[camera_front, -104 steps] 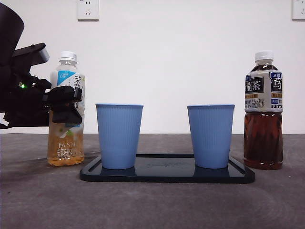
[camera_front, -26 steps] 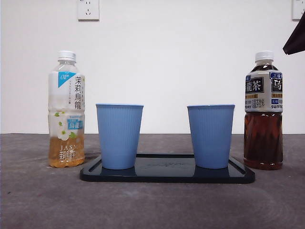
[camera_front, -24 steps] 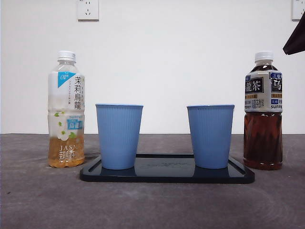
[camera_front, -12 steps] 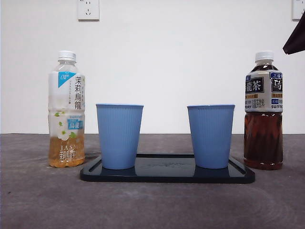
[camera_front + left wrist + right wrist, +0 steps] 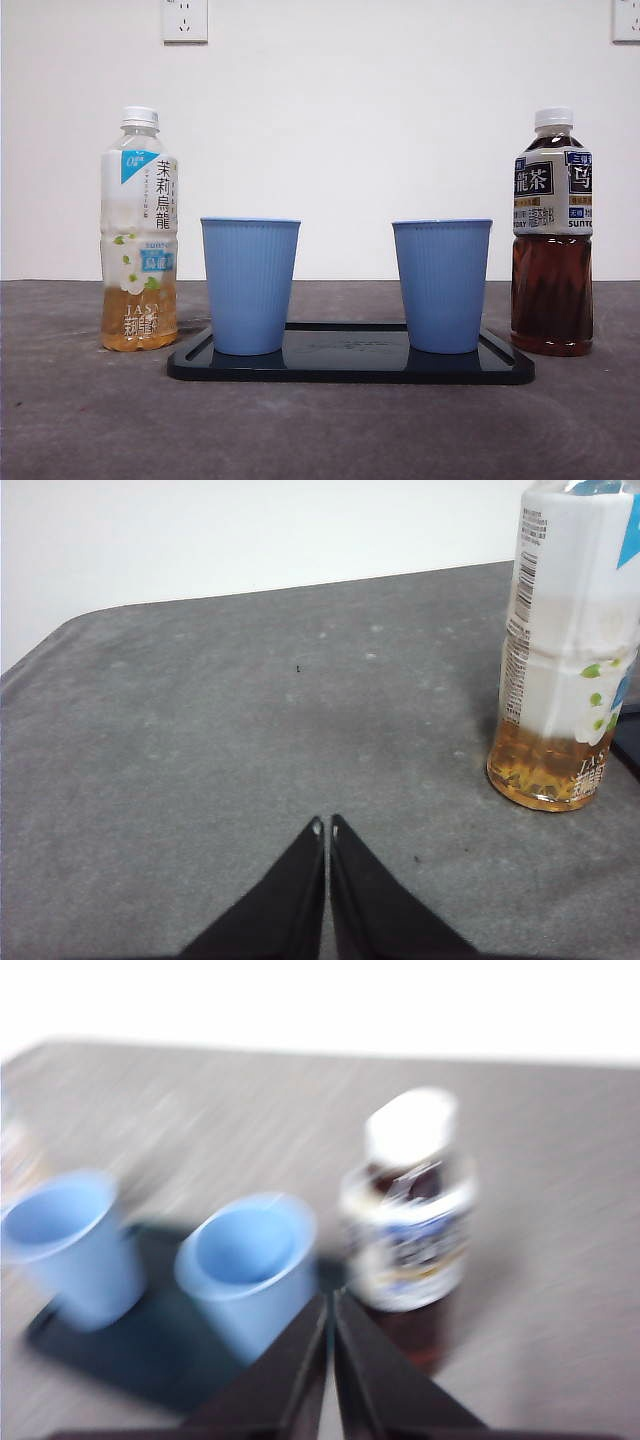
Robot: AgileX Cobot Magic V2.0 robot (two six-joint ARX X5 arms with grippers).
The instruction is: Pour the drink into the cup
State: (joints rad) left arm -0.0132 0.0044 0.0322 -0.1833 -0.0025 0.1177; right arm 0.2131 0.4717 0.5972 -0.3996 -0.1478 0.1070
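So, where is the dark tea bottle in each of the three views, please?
Front view: the dark tea bottle stands upright at the far right, just off the tray's right end.
Left wrist view: not in it; only the pale tea bottle shows there.
Right wrist view: blurred, the dark bottle stands beside the nearer blue cup, above the shut jaws.
Shared landmark: that blue cup, which is the bottle's neighbour in the front and right wrist views.

Two blue ribbed cups stand upright on a black tray [image 5: 350, 372]: the left cup [image 5: 250, 285] and the right cup [image 5: 442, 285], well apart, both open-topped. A jasmine oolong tea bottle [image 5: 140, 230], white-capped, holding pale amber liquid in its lower part, stands upright beside the tray's left end. A dark oolong tea bottle [image 5: 553, 232], white-capped and nearly full, stands upright beside the tray's right end.
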